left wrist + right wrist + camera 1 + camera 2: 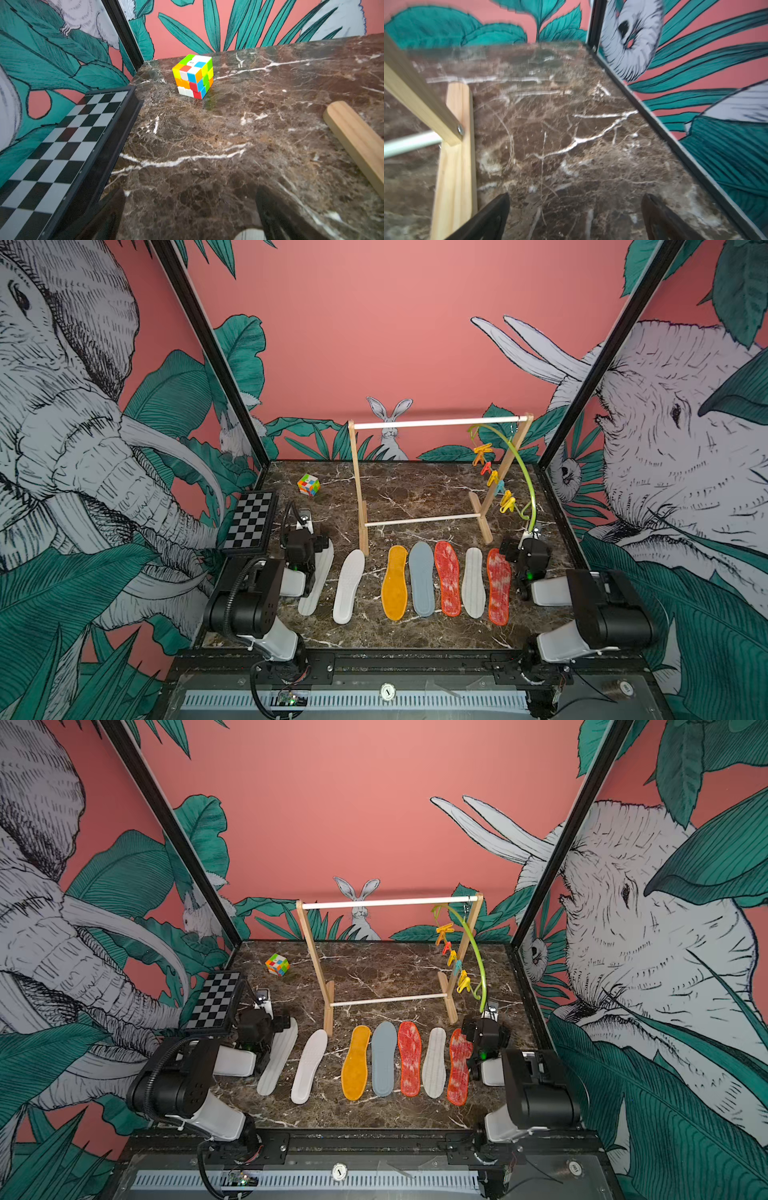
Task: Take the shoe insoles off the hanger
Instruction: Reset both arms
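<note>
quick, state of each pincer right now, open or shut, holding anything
left pincer: open, holding nothing
right pincer: open, holding nothing

Left pincer (191, 190) gapes over the table (207, 135), puzzle cube (193, 75) ahead, chessboard (52, 149) alongside.

The left arm (245, 605) hides part of one white insole (322, 572), and the right wrist view is blurred in places.

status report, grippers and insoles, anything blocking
Left gripper open, empty; right gripper open, empty. All seven flat foot-shaped insoles lie in a row on the brown marble table. Thin lime-green plastic hanger on the wooden rack, clips bare. Nothing blocking.
</note>
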`<state>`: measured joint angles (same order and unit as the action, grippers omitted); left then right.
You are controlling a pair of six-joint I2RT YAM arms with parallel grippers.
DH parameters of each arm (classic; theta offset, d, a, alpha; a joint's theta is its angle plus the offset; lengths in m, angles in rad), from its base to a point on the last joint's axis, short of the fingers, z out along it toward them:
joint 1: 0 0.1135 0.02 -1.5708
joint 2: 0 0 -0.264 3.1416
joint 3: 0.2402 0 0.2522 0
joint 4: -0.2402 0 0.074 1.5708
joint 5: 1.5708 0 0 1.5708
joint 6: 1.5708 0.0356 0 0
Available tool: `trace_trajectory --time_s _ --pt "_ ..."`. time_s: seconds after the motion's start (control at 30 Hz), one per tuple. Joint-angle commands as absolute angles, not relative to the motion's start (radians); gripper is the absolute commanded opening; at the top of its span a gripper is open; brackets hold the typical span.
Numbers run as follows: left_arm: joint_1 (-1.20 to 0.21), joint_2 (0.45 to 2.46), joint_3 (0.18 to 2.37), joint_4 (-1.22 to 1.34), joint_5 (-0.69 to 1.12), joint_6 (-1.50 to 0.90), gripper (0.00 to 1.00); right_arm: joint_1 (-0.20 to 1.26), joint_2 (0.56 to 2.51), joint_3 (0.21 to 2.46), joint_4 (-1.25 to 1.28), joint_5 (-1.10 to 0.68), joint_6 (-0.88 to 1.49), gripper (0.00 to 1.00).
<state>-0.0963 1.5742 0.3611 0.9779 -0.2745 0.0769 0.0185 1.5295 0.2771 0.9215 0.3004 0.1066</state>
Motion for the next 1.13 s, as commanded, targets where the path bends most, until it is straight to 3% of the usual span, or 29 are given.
trace_trajectory --time_s 0.0,0.73,1.1 --pt "-0.088 1.555 0.398 0.901 -0.256 0.086 0.99 0.048 1.514 0.376 0.870 0.343 0.071 0.98" --pt "-0.085 1.555 0.396 0.899 -0.250 0.084 1.00 0.062 1.526 0.376 0.890 0.357 0.055 0.98" --pt "-0.084 1.554 0.397 0.899 -0.250 0.084 0.99 0.052 1.524 0.388 0.865 0.259 0.028 0.98"
